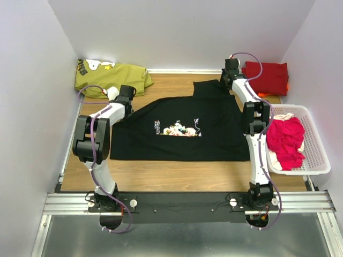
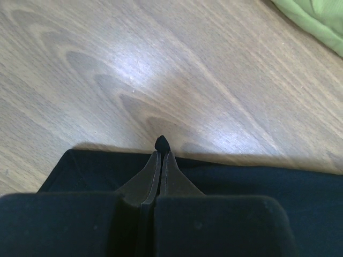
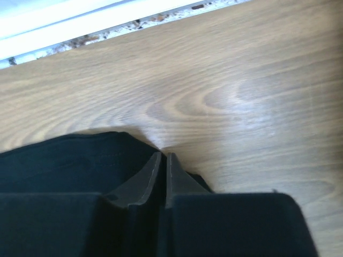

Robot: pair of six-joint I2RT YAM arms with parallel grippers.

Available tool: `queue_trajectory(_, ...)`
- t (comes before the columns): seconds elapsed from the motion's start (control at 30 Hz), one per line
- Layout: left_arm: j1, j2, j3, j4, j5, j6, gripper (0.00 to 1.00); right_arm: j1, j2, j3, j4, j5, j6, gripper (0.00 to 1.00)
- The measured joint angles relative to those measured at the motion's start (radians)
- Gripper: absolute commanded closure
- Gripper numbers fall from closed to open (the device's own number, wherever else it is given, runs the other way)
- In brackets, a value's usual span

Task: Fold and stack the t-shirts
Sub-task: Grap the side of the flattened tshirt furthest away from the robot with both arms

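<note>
Both hands clamped tight on the black t-shirt (image 1: 182, 128).
I see my left hand (image 2: 162, 152) pinching its 9 o'clock edge and my right hand (image 3: 162, 158) pinching the 1 o'clock corner. It lies spread mid-surface (image 1: 161, 170).

Wooden table (image 1: 161, 171), black t-shirt (image 1: 214, 139) spread centre, olive shirt (image 1: 115, 77) far-left, red shirt (image 1: 268, 77) far-right, white basket (image 1: 316, 144) right.

You won't find any legible text: the print on the black t-shirt (image 1: 178, 129), mid-frame, is too small to read, like the olive t-shirt's (image 1: 110, 76) patches, upper left.
</note>
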Motion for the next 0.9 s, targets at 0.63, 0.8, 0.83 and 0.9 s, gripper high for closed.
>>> queue_trajectory(0.63,0.062,0.088,0.277,-0.018,0.001,0.082,1.0,0.0,-0.042,0.0,-0.006,0.103,0.005,0.99)
queue_trajectory(0.8,0.069,0.109,0.315,-0.029,0.002,0.103,1.0,0.0,-0.102,0.0,-0.005,0.113,0.004,0.99)
queue_trajectory(0.83,0.072,0.112,0.324,-0.03,0.002,0.106,1.0,0.0,-0.111,0.0,-0.005,0.113,0.004,0.99)
queue_trajectory(0.9,0.072,0.117,0.343,-0.033,0.003,0.113,1.0,0.0,-0.136,-0.001,-0.005,0.114,0.0,0.99)
